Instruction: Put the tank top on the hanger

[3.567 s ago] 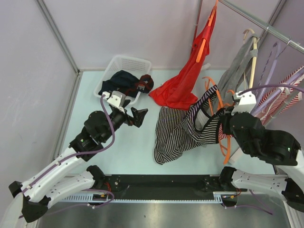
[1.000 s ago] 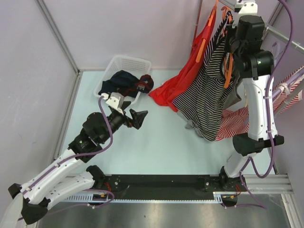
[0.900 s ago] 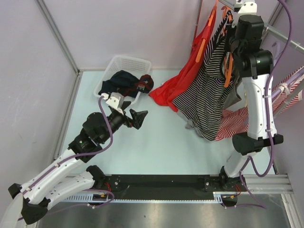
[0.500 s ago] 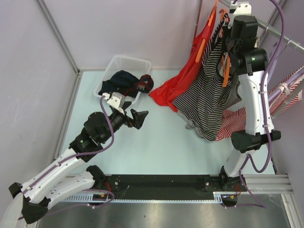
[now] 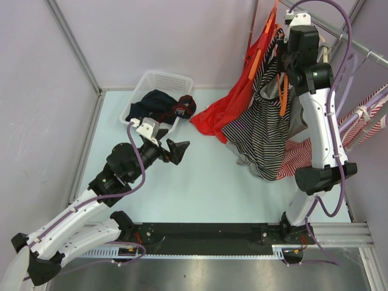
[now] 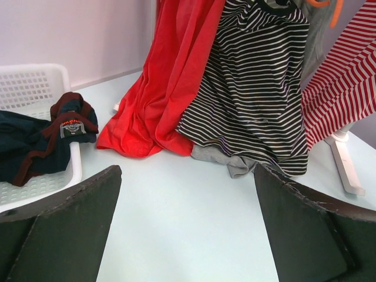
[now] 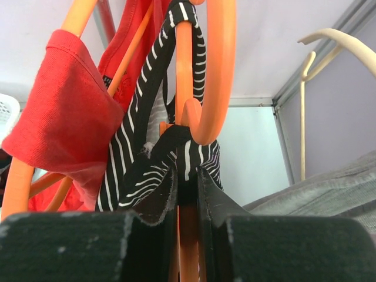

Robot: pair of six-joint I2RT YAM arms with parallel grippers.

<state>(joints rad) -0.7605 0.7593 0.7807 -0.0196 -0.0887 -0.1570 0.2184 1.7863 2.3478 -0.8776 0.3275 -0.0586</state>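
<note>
You have one container here: a white plastic basket with a lattice wall, in the upper left of the top view. A dark navy garment with maroon edging lies crumpled inside it, and a fold spills over the near rim.

The tank top hangs in the upper right of that view. It is soft and limp, with thin black-and-white horizontal stripes, and its hem is down at the pale blue table. Its dark-edged straps loop over the hanger, which is slim, glossy orange plastic with a rounded bar and a curved hook.

Your right gripper is raised high near the metal rail. Its jaws are nearly together, clamped on the hanger's orange stem, with a bit of striped strap pressed against them.

Just left of the tank top a plain red garment drapes in smooth folds from a second orange hanger. To the right a red-and-white striped garment hangs partly behind the arm.

Your left gripper hovers at left centre over the bare table, its dark wedge-shaped fingers spread wide with nothing between them.
</note>
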